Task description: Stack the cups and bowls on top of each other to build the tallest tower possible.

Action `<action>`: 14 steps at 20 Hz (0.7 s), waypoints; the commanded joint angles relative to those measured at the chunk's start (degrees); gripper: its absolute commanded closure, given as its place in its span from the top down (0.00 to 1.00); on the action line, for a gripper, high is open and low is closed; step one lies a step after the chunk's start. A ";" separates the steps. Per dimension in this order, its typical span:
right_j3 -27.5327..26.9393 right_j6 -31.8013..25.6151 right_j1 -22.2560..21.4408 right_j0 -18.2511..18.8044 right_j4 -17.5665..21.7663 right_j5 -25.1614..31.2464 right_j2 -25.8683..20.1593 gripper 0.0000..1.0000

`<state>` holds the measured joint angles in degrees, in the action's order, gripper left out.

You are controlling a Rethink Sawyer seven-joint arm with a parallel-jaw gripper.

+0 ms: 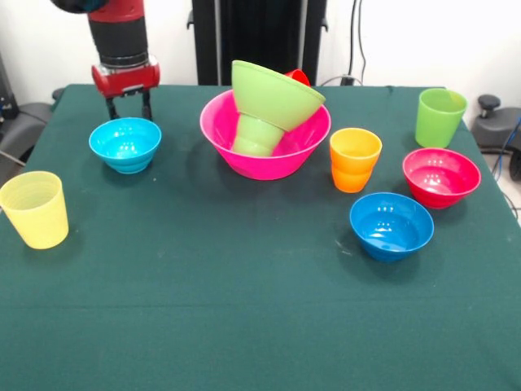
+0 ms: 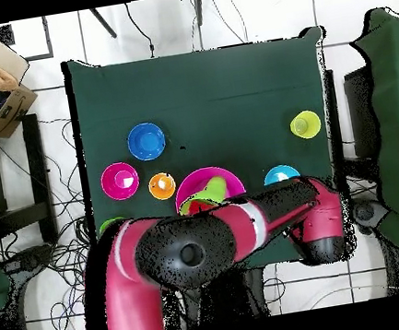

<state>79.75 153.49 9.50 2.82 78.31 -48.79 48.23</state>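
Note:
The large pink bowl stands at the middle back of the table. A small green cup sits upside down in it. The lime green bowl rests tilted on that cup, and a red cup's rim peeks out behind it. My gripper hangs open and empty just behind the light blue bowl. In the overhead view the arm hides the gripper beside that light blue bowl. The pale yellow cup stands at the left.
The orange cup, the taller lime green cup, the magenta bowl and the darker blue bowl stand to the right of the pink bowl. The green table cloth covers the table.

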 commanded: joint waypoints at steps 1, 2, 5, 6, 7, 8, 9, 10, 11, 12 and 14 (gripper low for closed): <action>-6.02 22.32 0.45 -4.99 8.04 0.99 -1.09 1.00; -6.45 24.49 0.55 -5.67 9.19 0.13 -0.15 1.00; -7.29 27.47 0.76 -6.73 10.83 -0.77 1.18 1.00; -7.42 27.75 0.75 -6.85 11.02 -0.75 1.15 1.00; -7.44 27.82 0.68 -6.90 11.17 -0.78 1.11 1.00; -7.47 27.90 0.61 -6.96 11.31 -0.80 1.07 1.00; -7.39 27.28 0.36 -6.96 11.23 -0.62 0.96 1.00; -7.07 25.90 -0.02 -6.87 11.08 -0.34 0.76 1.00; -6.70 22.88 -0.77 -6.70 10.39 0.52 0.38 1.00; -5.96 18.25 -1.74 -6.25 9.39 1.69 -0.32 1.00; -4.63 8.92 -4.72 -4.41 7.26 1.57 -2.59 1.00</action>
<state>78.95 167.74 8.45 -3.52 87.31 -48.81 54.21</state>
